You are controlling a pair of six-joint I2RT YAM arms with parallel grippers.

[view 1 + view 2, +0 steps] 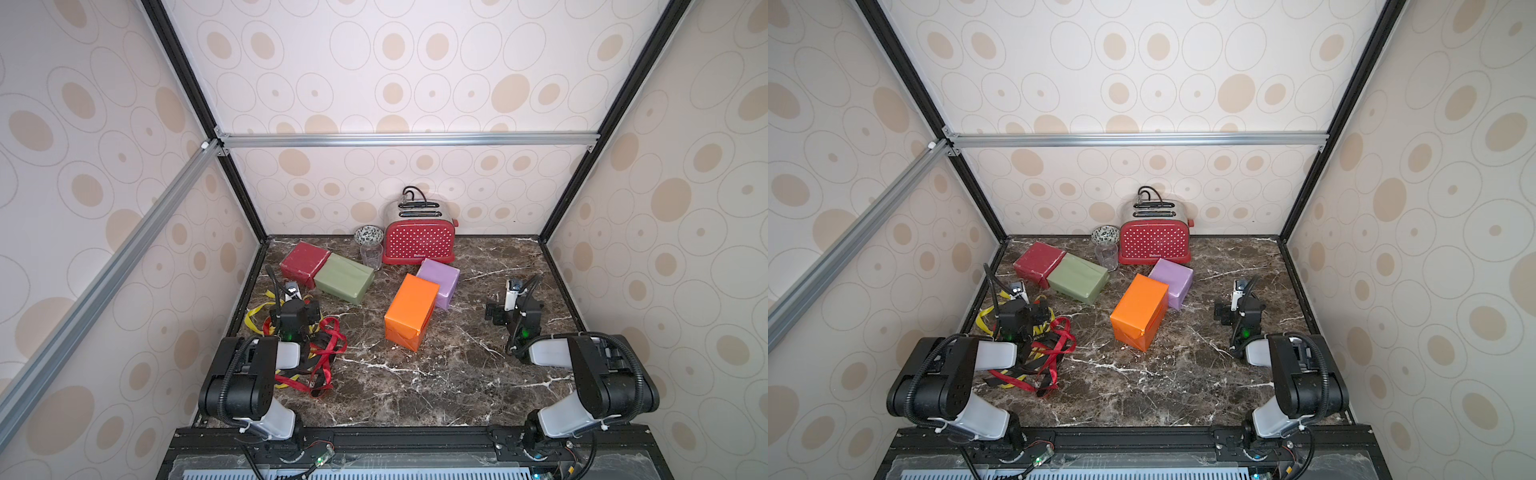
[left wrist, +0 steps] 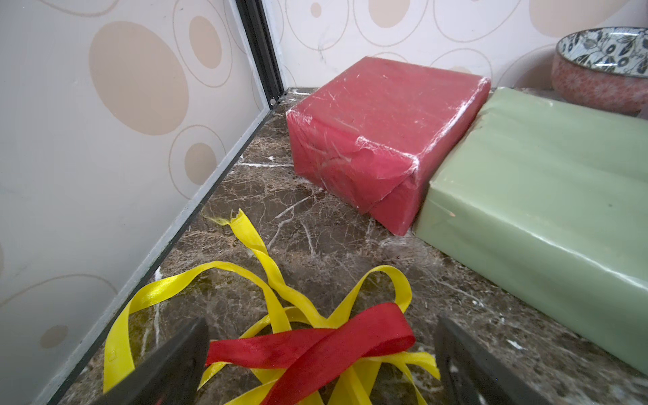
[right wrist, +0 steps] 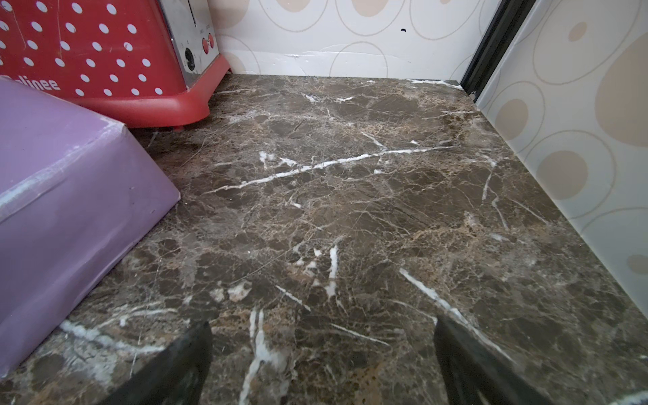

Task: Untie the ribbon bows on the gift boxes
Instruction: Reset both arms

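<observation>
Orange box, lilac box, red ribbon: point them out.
orange gift box (image 1: pixel 411 301), a top view, top face
lilac gift box (image 3: pixel 77 217), right wrist view, side
red ribbon (image 2: pixel 315 347), left wrist view, flat middle

On your dark marble tabletop you see a red, white-dotted toaster standing at the back wall, with a black cord looped on its top. Just beside it sits a small patterned bowl, and a clear glass stands upright in front of that bowl. Circle-print wallpaper lines the enclosure.
</observation>
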